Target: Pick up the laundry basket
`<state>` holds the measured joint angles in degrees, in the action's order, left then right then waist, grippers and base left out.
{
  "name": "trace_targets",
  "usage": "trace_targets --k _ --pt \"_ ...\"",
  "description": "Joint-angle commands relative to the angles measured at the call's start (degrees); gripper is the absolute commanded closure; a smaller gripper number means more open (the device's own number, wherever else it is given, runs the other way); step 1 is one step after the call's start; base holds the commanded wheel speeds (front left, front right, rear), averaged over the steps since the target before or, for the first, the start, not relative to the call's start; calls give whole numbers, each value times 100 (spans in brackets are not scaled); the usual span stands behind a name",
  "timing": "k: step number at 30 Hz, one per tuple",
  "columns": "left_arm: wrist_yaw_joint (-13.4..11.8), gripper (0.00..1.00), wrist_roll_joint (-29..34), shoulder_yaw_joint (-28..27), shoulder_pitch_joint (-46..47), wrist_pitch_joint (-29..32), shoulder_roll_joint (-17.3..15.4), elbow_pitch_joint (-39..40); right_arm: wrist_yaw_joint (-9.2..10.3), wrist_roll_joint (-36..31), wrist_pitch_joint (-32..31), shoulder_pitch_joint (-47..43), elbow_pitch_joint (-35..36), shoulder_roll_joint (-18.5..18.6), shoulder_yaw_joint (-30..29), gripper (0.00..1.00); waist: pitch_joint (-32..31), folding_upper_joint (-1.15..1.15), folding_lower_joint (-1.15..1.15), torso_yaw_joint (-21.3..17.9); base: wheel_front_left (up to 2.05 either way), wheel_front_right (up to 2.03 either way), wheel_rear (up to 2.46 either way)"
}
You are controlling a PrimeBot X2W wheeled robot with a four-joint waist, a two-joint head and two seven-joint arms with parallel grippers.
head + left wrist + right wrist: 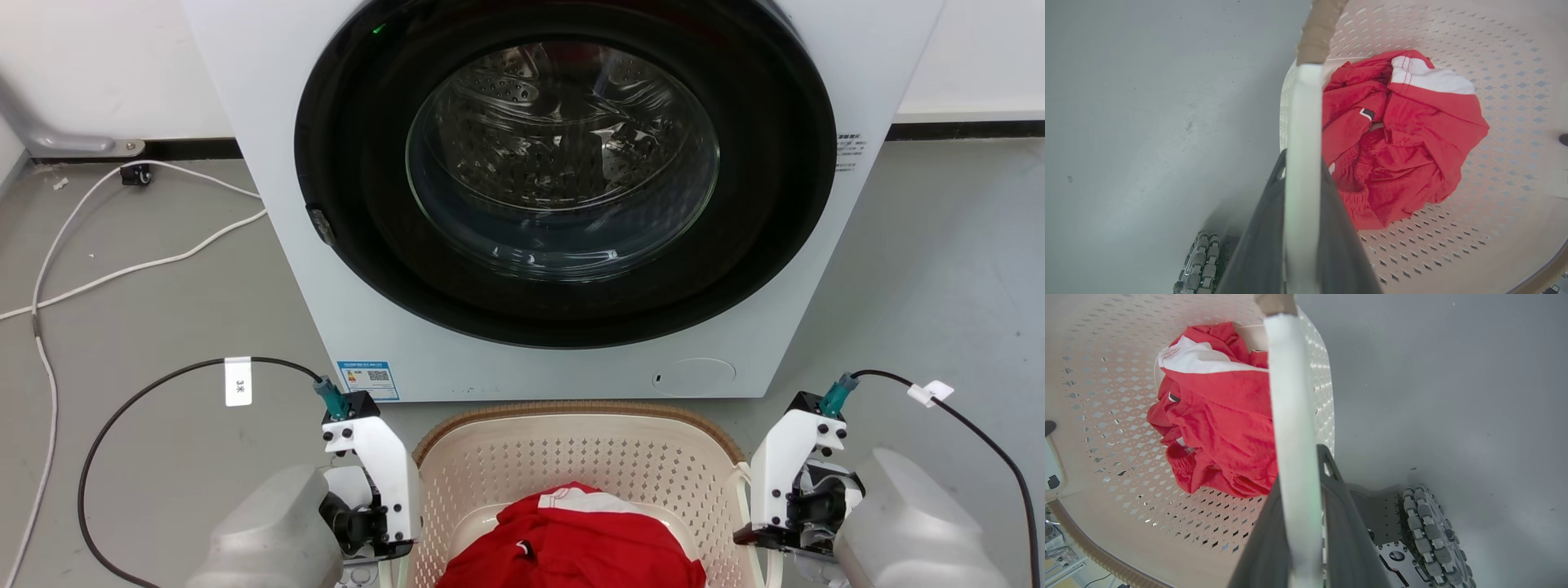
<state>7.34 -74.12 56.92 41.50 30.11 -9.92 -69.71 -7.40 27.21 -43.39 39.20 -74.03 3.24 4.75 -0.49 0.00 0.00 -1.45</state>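
Observation:
The laundry basket (571, 445), cream with perforated walls and a brown woven-look rim, sits low in the head view between my two wrists, just in front of the washing machine. A red and white garment (571, 539) lies bunched inside it. My left gripper (1302, 163) is shut on the basket's white left handle (1302, 102); the dark fingers (1261, 228) clamp it from both sides. My right gripper (1300, 465) is likewise shut on the white right handle (1286, 375). I cannot tell whether the basket's bottom touches the floor.
The white washing machine (269, 163) stands close behind the basket, with its round glass door (563, 163) shut. White cables (122, 269) trail over the grey floor at the left. My base's wheels (1429, 531) are on the floor to either side of the basket.

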Motion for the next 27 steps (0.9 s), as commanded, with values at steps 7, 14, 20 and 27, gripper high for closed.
trace_targets --k 7,14,20,27 --pt "24 100 -58 20 -73 -44 54 42 -17 53 -7 -33 33 -66 -43 100 -4 0 0 2 0 0 0" --pt "24 100 -82 37 -78 -64 54 37 -17 73 -2 -41 33 -66 -43 100 -16 0 0 8 0 0 0" --pt "24 100 -92 58 -76 -68 53 29 -17 71 11 -48 33 -66 -24 100 -19 0 0 10 0 0 0" --pt "24 100 -95 73 -73 -104 51 36 -17 58 14 -43 33 -66 -30 100 -8 0 0 17 0 0 0"
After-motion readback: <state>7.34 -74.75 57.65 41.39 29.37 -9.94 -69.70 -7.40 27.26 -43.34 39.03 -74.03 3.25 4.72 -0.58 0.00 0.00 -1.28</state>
